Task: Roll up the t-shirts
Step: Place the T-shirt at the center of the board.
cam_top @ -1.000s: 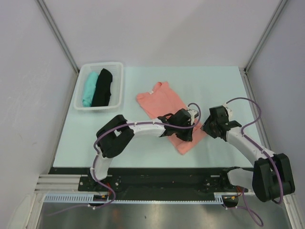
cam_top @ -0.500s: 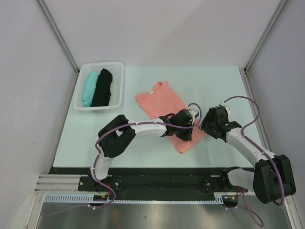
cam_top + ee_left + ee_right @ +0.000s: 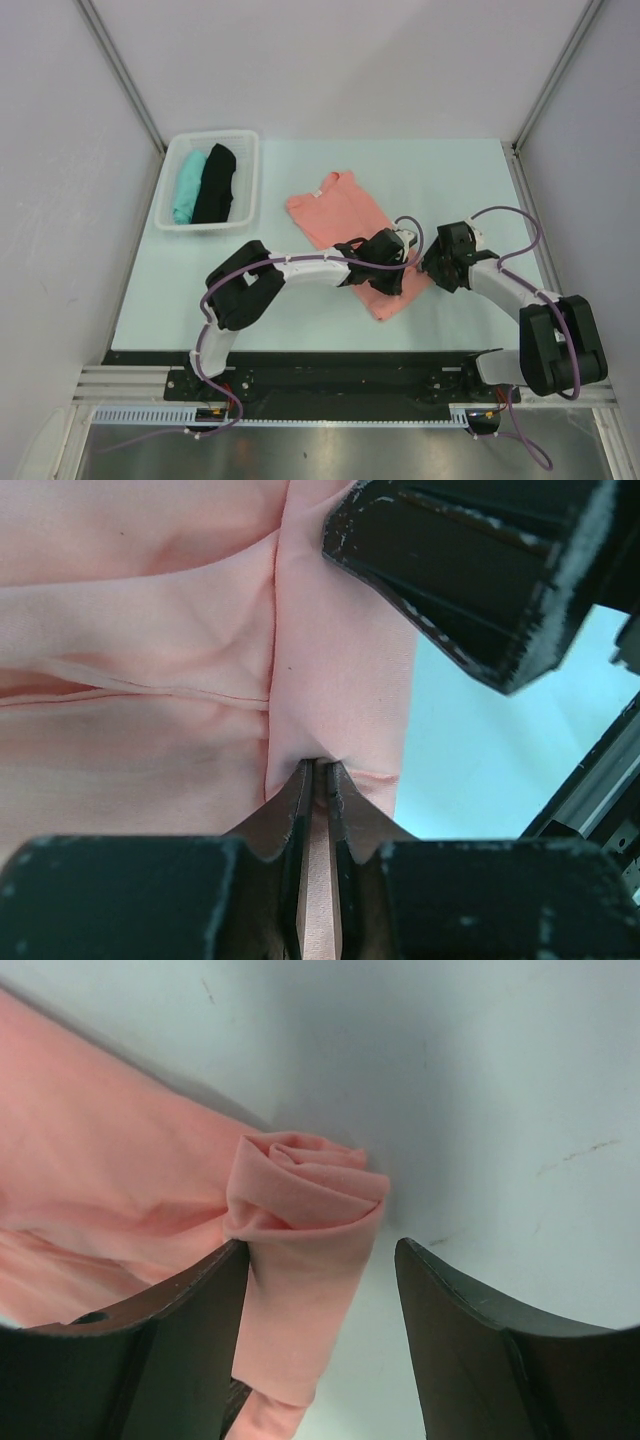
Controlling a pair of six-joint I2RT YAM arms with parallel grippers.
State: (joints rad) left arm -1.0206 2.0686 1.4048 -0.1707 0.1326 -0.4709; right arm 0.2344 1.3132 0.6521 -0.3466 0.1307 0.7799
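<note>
Table [image 3: 480,1080], rolled t-shirt [image 3: 300,1220] edge, right tool [image 3: 320,1250] astride

Top camera overhead, whole table [image 3: 450,170]; wrist cameras close, sharing pink t-shirt [image 3: 335,212].

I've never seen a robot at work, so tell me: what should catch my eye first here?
A salmon-pink t-shirt lies in the middle of the table, one end wound into a small roll. The left claw pinches a fold of it, while the right claw stands open astride the roll. At the far left, a white basket holds a teal shirt and a black shirt.
</note>
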